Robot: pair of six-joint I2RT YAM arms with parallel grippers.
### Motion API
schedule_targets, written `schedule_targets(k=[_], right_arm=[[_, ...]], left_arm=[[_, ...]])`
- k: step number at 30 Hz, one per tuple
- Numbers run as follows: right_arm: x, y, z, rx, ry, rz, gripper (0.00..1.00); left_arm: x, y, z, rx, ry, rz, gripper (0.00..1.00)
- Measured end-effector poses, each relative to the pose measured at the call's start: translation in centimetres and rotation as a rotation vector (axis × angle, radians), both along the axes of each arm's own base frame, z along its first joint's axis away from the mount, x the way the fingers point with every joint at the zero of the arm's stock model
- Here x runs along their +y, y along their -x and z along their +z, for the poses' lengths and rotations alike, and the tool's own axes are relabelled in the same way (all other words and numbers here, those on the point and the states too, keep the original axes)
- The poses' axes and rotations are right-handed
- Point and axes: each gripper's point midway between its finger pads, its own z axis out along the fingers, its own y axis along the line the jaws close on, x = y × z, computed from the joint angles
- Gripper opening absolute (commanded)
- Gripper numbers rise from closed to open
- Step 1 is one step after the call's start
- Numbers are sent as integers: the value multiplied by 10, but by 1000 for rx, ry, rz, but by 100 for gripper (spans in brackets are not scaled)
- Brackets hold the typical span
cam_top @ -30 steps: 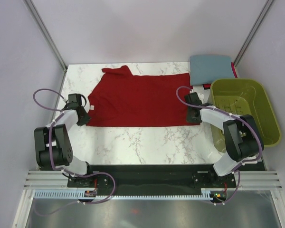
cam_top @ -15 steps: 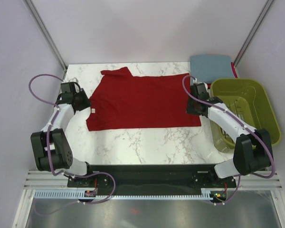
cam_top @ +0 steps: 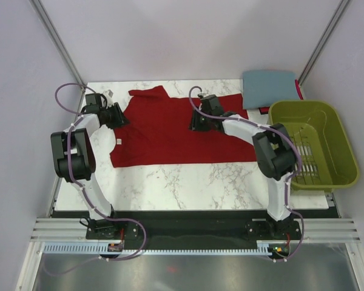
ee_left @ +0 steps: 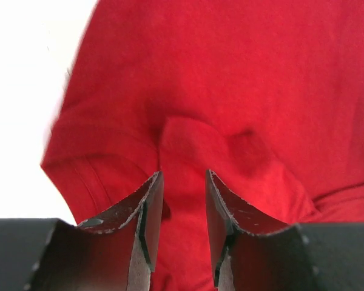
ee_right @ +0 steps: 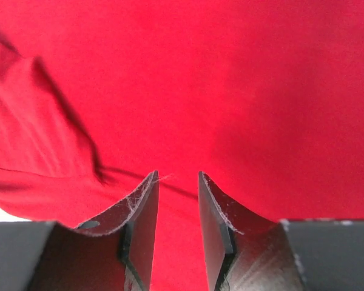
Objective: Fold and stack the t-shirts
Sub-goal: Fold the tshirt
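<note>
Dark red t-shirt (cam_top: 170, 136) is seen spread flat on the worktop (cam_top: 188, 182); blue-grey t-shirt (cam_top: 268, 86) lies folded at far right. Left gripper (ee_left: 183, 176) and right gripper (ee_right: 177, 176) are parted over the red cloth, with nothing held. Fabric is judged light and limp; hems are best pinched.

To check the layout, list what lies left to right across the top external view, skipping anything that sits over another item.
left gripper → dark red t-shirt → blue-grey t-shirt → green basket

A lab test cell: marble-look table (cam_top: 170, 182) boxed by plain white walls (cam_top: 188, 36) and aluminium frame rails (cam_top: 54, 39).
</note>
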Motion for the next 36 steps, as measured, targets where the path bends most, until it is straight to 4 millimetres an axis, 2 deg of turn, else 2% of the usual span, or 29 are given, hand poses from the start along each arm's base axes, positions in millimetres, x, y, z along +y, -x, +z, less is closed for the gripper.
schedule_targets(k=[3, 7, 13, 16, 18, 25, 36], right_arm=[[38, -8, -15, 4, -33, 75, 41], [84, -12, -22, -14, -73, 163, 42], [125, -11, -32, -38, -100, 241, 44], [135, -14, -42, -37, -115, 258, 45], [140, -19, -40, -48, -128, 265, 45], [154, -25, -40, -66, -173, 304, 43], [157, -23, -39, -67, -178, 317, 44]], left_arm=[[2, -10, -8, 11, -5, -16, 40], [1, -23, -18, 9, -9, -42, 39], [0, -29, -27, 13, -23, -65, 39], [-1, -32, -31, 12, -25, -74, 37], [-2, -34, -31, 11, -27, -78, 35], [-4, -37, -30, -4, -35, -98, 3], [-11, -46, -20, -34, -42, -116, 2]])
